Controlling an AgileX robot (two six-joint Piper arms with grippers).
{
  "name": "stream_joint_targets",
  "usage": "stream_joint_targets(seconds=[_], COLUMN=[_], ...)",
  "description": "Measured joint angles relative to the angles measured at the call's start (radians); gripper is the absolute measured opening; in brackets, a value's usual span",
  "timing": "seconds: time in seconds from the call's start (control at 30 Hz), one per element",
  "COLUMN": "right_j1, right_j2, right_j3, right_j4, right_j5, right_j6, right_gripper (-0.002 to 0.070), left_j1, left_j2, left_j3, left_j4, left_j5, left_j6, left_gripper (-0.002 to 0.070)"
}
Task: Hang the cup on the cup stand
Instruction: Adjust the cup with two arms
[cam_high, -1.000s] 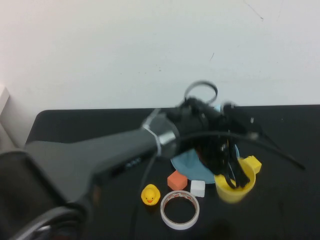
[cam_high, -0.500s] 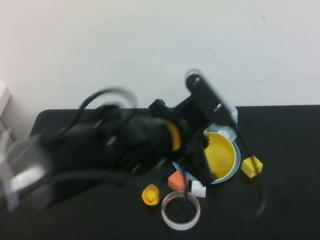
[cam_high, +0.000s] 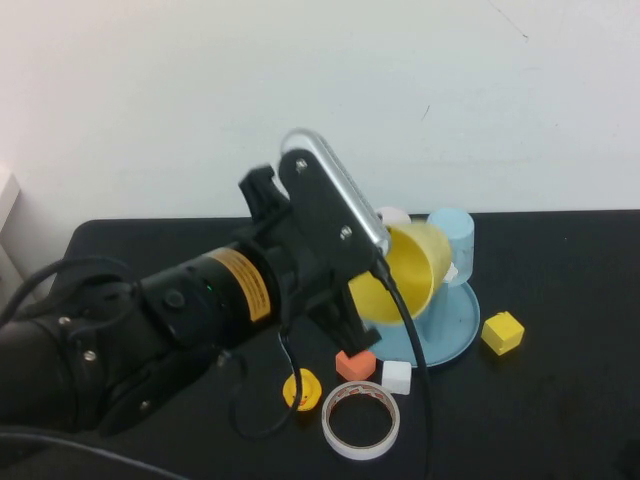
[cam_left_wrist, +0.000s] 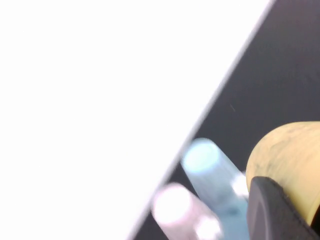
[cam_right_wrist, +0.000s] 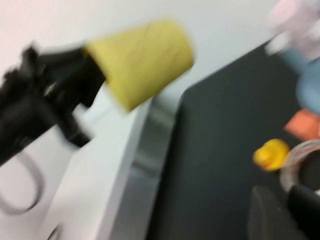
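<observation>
- My left gripper (cam_high: 372, 290) is clenched on the rim of the yellow cup (cam_high: 405, 270); the high view shows the cup lifted clear of the table and tipped on its side, mouth turned toward the camera.
- The cup hangs high in front of the cup stand (cam_high: 455, 325), in the high view covering part of the 9 o'clock half of the blue dish, and just beside the pale pink cup (cam_high: 393, 215) and the light blue cup (cam_high: 452, 240), which sit upended on posts at the dish's 12 o'clock edge.
- In my left wrist view, one dark finger (cam_left_wrist: 272, 212) lies against the yellow cup wall, with the blue and pink cups just beyond it.
- Done, in my judgement: the pick-up and the carry to the stand.
- Left to do: turn the mouth downward, seat the cup over a free post, let go. I cannot see a free post from here; the cup and my arm cover that part of the dish.
- My right gripper (cam_right_wrist: 280, 212) is well above the table; whether it is parted or closed I cannot tell. It holds nothing that I can see.
- Loose items near the dish: an orange block (cam_high: 355, 364), a white block (cam_high: 396, 377), a yellow block (cam_high: 502, 332) and a toy duck (cam_high: 302, 388). None touches the cup.
</observation>
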Motion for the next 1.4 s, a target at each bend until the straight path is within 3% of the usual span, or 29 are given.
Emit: stream_joint_targets(seconds=[0.1,0.27,0.37,0.5,0.6,0.83,1.03,1.13,1.4], right_j1=[0.000,0.000,0.000,0.000,0.000,0.016,0.046,0.048,0.048], right_j2=[0.147,0.442,0.613,0.792,0.886,0.995,1.006,1.006,1.010], right_j3=[-0.094,-0.291,-0.398,-0.521,-0.580,-0.610,-0.610,-0.610,-0.625], right_j4=[0.004,0.006,0.006,0.006,0.006,0.008,0.008,0.008,0.010], right_j5=[0.120,0.348,0.468,0.573,0.592,0.526,0.399,0.345,0.332], right_j6=[-0.047,-0.121,-0.176,-0.182,-0.086,0.204,0.301,0.227,-0.236], right_gripper=[0.0181,0.0449,0.0515,0.0537,0.0540,0.0541,0.0542,0.0541,0.0482], left_j1=[0.012,0.013,0.013,0.013,0.013,0.013,0.013,0.013,0.013], left_j2=[-0.008,-0.009,-0.009,-0.011,-0.011,-0.011,-0.011,-0.011,-0.011], left_j3=[0.000,0.000,0.000,0.000,0.000,0.000,0.000,0.000,0.000], left_j4=[0.004,0.011,0.012,0.014,0.015,0.020,0.027,0.027,0.027], left_j5=[-0.057,-0.078,-0.069,-0.035,-0.021,-0.076,-0.099,-0.105,-0.103], left_j6=[0.023,0.033,0.036,0.042,0.070,0.177,0.210,0.214,0.224], left_gripper=[0.0011,0.0011,0.0011,0.0010,0.0010,0.0010,0.0010,0.0010,0.0010])
